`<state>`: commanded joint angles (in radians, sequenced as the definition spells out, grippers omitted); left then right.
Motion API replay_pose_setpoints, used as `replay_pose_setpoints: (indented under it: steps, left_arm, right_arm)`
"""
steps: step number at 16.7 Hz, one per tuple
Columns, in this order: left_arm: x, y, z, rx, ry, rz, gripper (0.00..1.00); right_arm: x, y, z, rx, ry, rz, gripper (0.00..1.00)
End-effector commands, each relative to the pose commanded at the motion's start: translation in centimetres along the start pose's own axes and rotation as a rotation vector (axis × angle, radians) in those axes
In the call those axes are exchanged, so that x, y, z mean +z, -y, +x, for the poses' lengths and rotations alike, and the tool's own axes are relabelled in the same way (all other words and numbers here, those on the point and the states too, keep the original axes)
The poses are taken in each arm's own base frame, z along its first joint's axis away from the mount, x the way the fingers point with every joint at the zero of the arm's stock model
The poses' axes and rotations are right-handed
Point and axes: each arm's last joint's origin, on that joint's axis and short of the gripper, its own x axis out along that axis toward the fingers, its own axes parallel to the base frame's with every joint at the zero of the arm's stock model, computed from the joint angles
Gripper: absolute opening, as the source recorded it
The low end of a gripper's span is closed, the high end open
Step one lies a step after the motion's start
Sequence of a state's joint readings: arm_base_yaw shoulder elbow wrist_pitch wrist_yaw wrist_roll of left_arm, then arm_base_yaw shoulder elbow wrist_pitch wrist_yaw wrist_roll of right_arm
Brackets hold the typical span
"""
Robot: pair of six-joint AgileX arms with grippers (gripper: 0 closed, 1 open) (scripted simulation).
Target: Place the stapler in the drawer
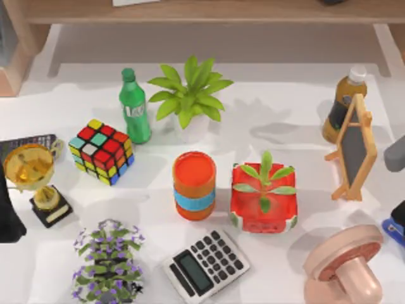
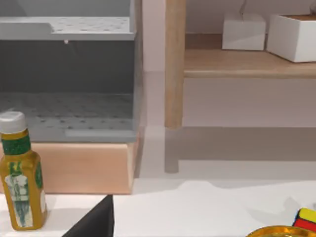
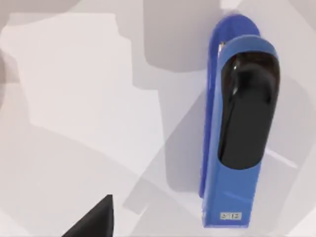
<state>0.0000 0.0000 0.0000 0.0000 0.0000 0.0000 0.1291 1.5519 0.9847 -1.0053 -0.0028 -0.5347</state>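
Note:
The bright-blue stapler (image 3: 241, 128) with a black part on its upper side lies flat on the white table, right below my right wrist camera. In the top view a corner of the stapler (image 1: 393, 232) peeks out at the table's right edge, under my right gripper (image 1: 398, 216), which hovers above it and is apart from it. The grey drawer (image 2: 69, 79) sits on a wooden base ahead of my left wrist camera. My left arm (image 1: 7, 215) is parked at the table's left edge.
Crowding the table are a calculator (image 1: 205, 265), an orange cup (image 1: 194, 185), a red planter (image 1: 264, 197), a Rubik's cube (image 1: 101, 151), a green bottle (image 1: 134, 106), a trophy (image 1: 35, 180), a small chalkboard easel (image 1: 353, 149), a yellow bottle (image 1: 345, 101) and a pink object (image 1: 345, 266).

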Motion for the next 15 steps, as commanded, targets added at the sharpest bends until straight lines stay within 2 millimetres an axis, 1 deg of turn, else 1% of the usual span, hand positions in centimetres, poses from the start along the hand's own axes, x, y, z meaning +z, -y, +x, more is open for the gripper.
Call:
replay_pose_setpoints:
  steps: [4, 6, 9, 11, 13, 15]
  left_arm:
    - [0.0, 0.0, 0.0, 0.000, 0.000, 0.000, 1.00]
    - [0.0, 0.0, 0.0, 0.000, 0.000, 0.000, 1.00]
    - [0.0, 0.0, 0.0, 0.000, 0.000, 0.000, 1.00]
    - [0.0, 0.0, 0.0, 0.000, 0.000, 0.000, 1.00]
    - [0.0, 0.0, 0.0, 0.000, 0.000, 0.000, 1.00]
    - [0.0, 0.0, 0.0, 0.000, 0.000, 0.000, 1.00]
  right_arm:
    - [-0.1, 0.1, 0.1, 0.001, 0.001, 0.002, 1.00]
    - [-0.8, 0.3, 0.7, 0.000, 0.000, 0.003, 1.00]
    - [-1.9, 0.5, 2.8, -0.003, 0.004, 0.002, 1.00]
    - [-2.3, 0.5, 4.4, -0.001, 0.002, -0.001, 1.00]
    - [-2.2, 0.4, 5.7, 0.002, -0.003, -0.002, 1.00]
    - [-1.4, 0.3, 6.5, 0.001, -0.003, -0.001, 1.00]
